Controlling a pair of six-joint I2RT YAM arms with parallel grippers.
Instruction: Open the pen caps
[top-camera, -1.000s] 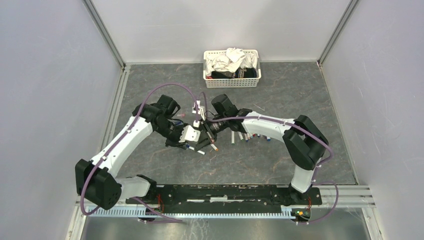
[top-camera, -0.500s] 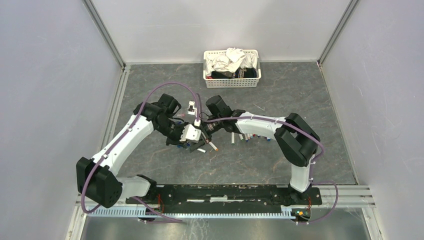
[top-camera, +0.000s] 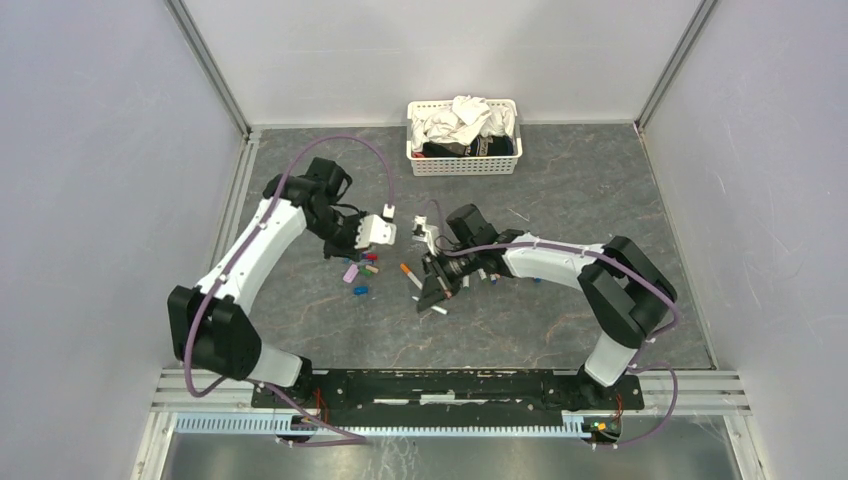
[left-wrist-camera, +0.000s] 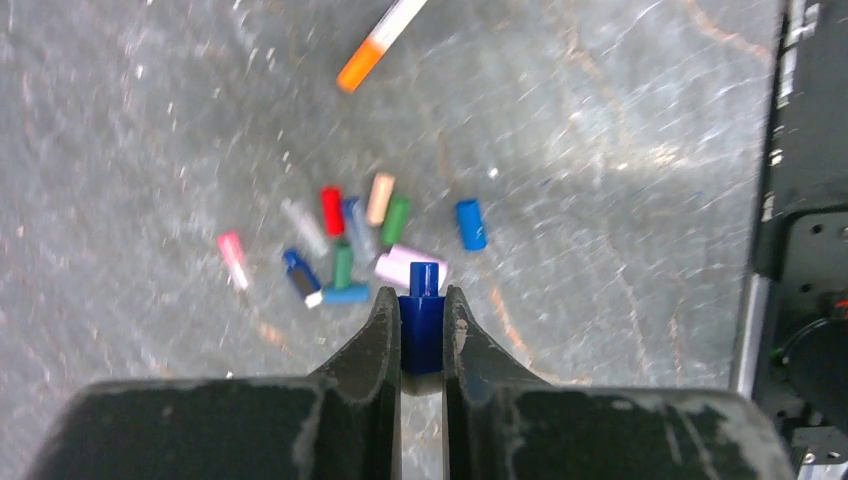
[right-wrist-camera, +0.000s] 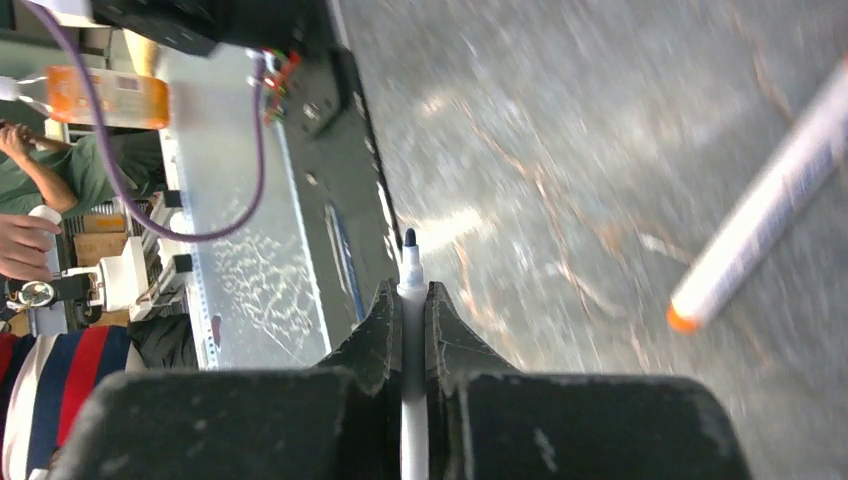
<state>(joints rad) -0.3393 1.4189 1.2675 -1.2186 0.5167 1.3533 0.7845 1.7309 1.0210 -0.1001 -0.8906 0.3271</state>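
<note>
My left gripper (left-wrist-camera: 422, 295) is shut on a dark blue pen cap (left-wrist-camera: 422, 322), whose stub pokes out past the fingertips. It hangs over a pile of loose pen caps (left-wrist-camera: 345, 240) in red, green, blue, pink and orange. In the top view the left gripper (top-camera: 372, 240) sits just above that pile (top-camera: 357, 272). My right gripper (right-wrist-camera: 410, 290) is shut on a slim white pen (right-wrist-camera: 410, 262) with its dark tip bare. From above, the right gripper (top-camera: 434, 290) is right of the pile. An orange-ended pen (top-camera: 410, 275) lies between the two grippers.
More pens (top-camera: 505, 272) lie in a row under the right forearm. A white basket of cloths (top-camera: 463, 160) stands at the back. Grey walls and metal rails close in the table on three sides.
The two grippers, pressed together at the centre before, have pulled apart. The left moved back and left with the blue cap; the right moved right and down with the uncapped pen.
</note>
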